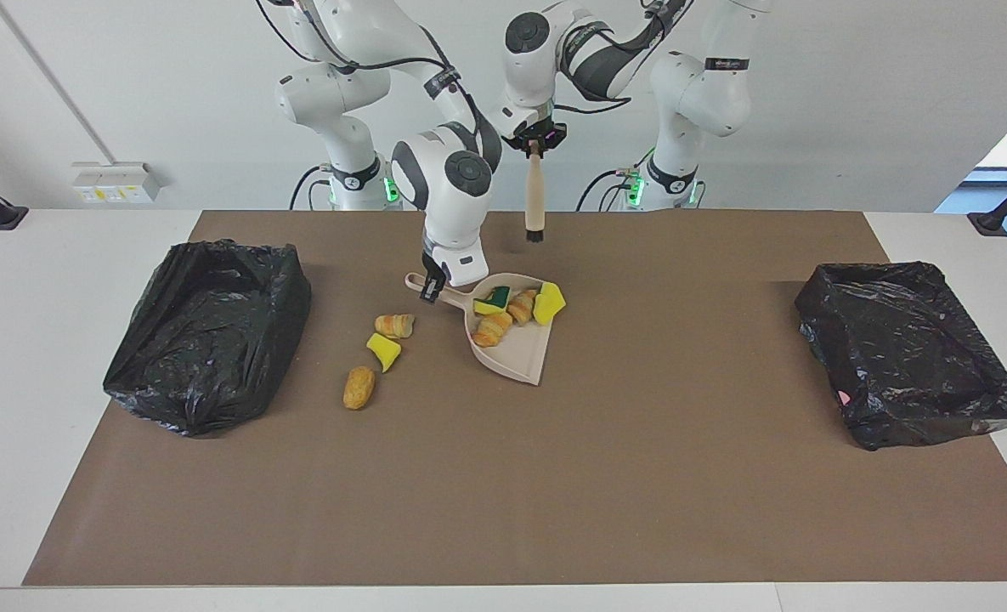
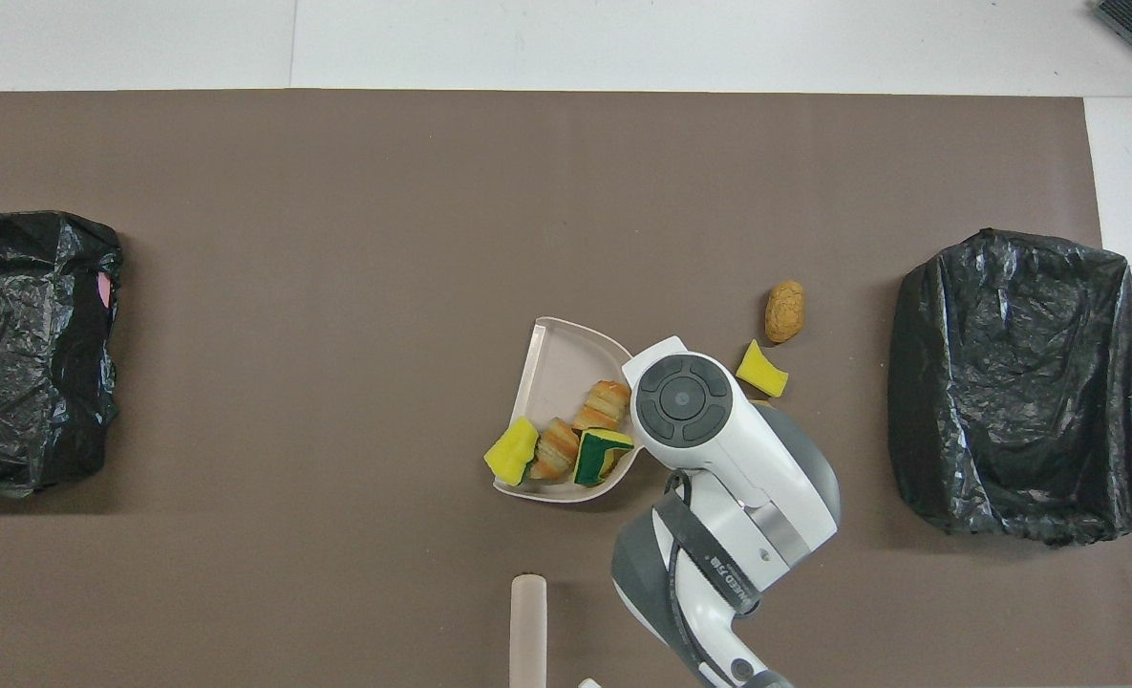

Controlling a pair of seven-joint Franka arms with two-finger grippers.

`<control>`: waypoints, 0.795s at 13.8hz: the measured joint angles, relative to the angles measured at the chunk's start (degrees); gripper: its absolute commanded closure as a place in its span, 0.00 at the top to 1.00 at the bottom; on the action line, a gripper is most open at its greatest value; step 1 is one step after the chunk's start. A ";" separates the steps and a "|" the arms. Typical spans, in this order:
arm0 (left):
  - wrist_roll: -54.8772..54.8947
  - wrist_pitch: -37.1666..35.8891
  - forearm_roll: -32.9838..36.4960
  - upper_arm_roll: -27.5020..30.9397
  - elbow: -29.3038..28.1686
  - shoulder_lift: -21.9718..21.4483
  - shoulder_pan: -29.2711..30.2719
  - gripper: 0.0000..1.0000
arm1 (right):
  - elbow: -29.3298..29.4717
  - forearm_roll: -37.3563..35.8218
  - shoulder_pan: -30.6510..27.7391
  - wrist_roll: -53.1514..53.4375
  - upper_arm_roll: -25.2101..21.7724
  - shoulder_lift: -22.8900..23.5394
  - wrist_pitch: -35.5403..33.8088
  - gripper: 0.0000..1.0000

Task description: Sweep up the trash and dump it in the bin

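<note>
Left hand (image 1: 534, 146): clenched on the top of the brush (image 1: 534, 200) handle; the brush hangs upright in the air, bristles down, over the strip of mat between the dustpan and the robots. Clear of everything.
Right hand (image 1: 429, 287): clamped on the dustpan (image 1: 516, 353) handle; the pan lies flat on the brown mat (image 1: 554, 476), mouth pointing toward the left arm's end.
Trash in pan: four pieces bunched along the pan's robot-side edge, namely green-backed sponge (image 2: 600, 455), two striped breads (image 2: 606, 404) and yellow sponge (image 2: 511, 452). I judge the yellow one sits right on the side edge and could tip off.
Trash loose: striped bread (image 1: 394, 325), yellow wedge (image 1: 383, 351) and brown lump (image 1: 359, 387), on the mat toward the right arm's end, between pan and that end's bin (image 1: 206, 331).
Second bin (image 1: 911, 348): at the left arm's end of the tabletop, well apart.
Step, my reading: brush lifted between strokes; three pieces left to gather.
How I'd run it: keep the pan level so nothing spills, turn its mouth toward the loose three, then bring the brush down past the lump and draw them in with one low stroke.
Watch: arms crossing close above the pan.
</note>
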 measured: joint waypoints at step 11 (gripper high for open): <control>-5.41 20.93 0.00 -2.10 -9.28 4.13 -0.31 0.00 | 10.09 6.86 -20.32 -10.28 -1.53 -9.86 -9.65 0.00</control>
